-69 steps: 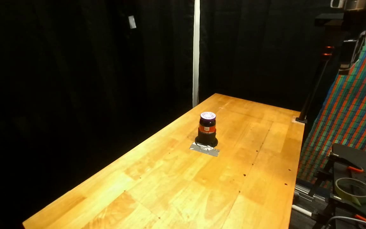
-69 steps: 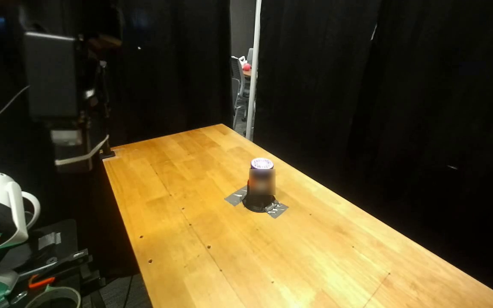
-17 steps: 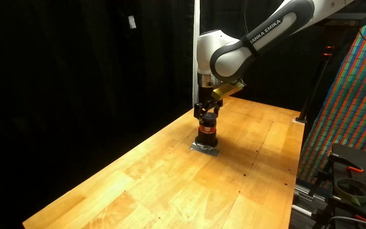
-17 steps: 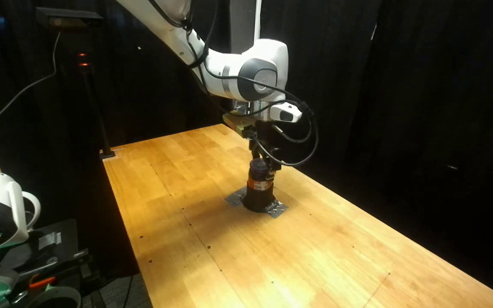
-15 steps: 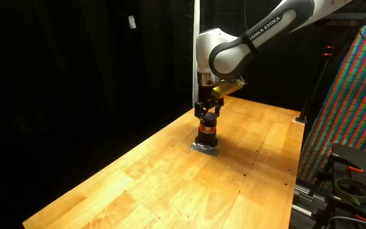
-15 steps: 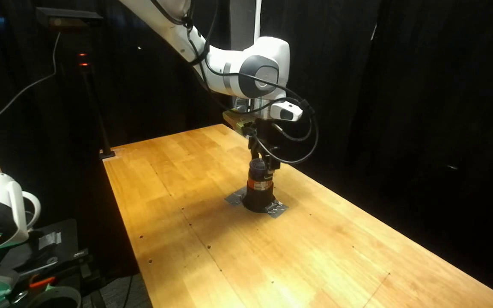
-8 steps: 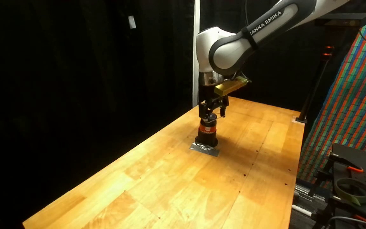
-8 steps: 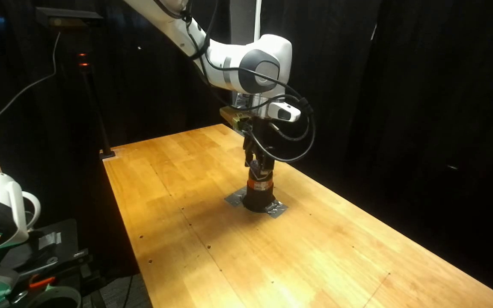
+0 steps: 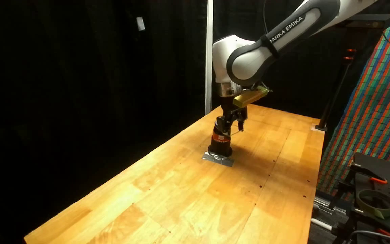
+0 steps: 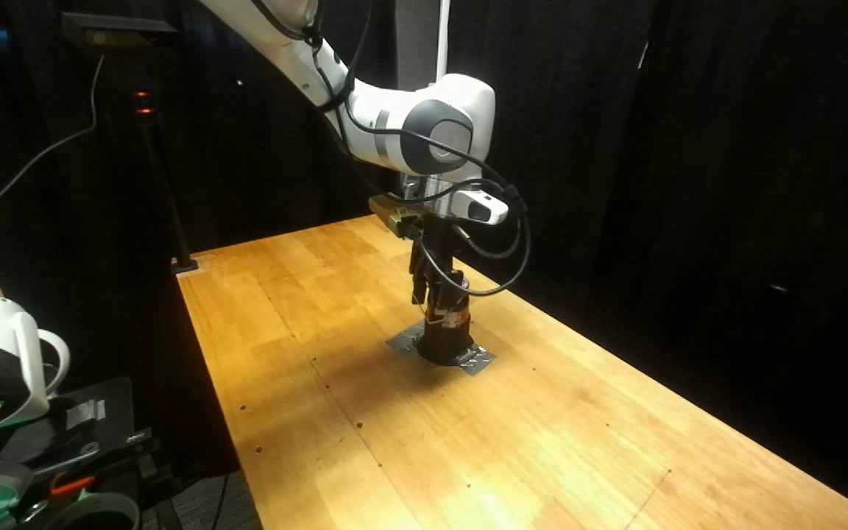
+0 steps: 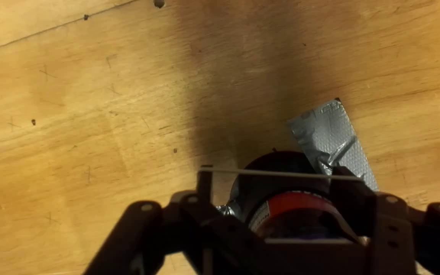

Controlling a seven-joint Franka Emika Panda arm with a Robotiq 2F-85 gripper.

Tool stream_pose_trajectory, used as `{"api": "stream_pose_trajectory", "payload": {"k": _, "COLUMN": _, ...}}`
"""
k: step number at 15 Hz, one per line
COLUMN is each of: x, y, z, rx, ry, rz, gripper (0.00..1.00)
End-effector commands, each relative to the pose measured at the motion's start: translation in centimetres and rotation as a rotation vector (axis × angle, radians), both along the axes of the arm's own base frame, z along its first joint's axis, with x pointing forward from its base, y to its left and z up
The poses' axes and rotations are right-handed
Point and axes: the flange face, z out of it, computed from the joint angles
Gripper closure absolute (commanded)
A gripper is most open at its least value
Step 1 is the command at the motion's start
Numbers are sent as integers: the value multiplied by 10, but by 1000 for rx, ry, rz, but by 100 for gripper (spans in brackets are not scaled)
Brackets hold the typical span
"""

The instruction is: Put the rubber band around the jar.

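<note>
The small dark jar (image 9: 221,137) with a red label stands in a black holder (image 9: 220,148) taped to the table. It shows in an exterior view (image 10: 456,316) too and leans slightly away from my gripper. My gripper (image 9: 233,130) is open, low beside the jar's top; one finger is right against or in front of the jar, hiding most of its lid. In the wrist view my gripper (image 11: 279,175) has the pale rubber band (image 11: 273,173) stretched straight between its fingertips, crossing over the holder in front of the jar (image 11: 300,202). Whether the band passes around the jar is hidden.
Grey tape strips (image 11: 330,133) hold the holder down on the wooden table (image 9: 181,196). Black curtains hang around. A side cart with a tape roll (image 9: 376,203) stands beside the table. A camera post (image 9: 335,84) rises at the table's far corner.
The arm came in from the side to the jar. Over the last second my gripper moved sideways across the jar's top and lower, and the jar tipped slightly. The band stays on the fingers.
</note>
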Motion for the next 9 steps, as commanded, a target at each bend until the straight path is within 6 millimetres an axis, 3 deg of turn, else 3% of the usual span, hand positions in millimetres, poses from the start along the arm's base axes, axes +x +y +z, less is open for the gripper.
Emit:
{"api": "stream_pose_trajectory", "payload": {"k": 1, "x": -27, "y": -2, "z": 14, "rx": 13, "ry": -39, "rz": -21, "gripper": 51}}
{"api": "stream_pose_trajectory", "payload": {"k": 5, "x": -52, "y": -9, "z": 27, "rx": 30, "ry": -149, "rz": -39, "gripper": 80}}
{"api": "stream_pose_trajectory", "payload": {"k": 9, "x": -76, "y": -13, "z": 28, "rx": 66, "ry": -319, "rz": -80, "gripper": 93}}
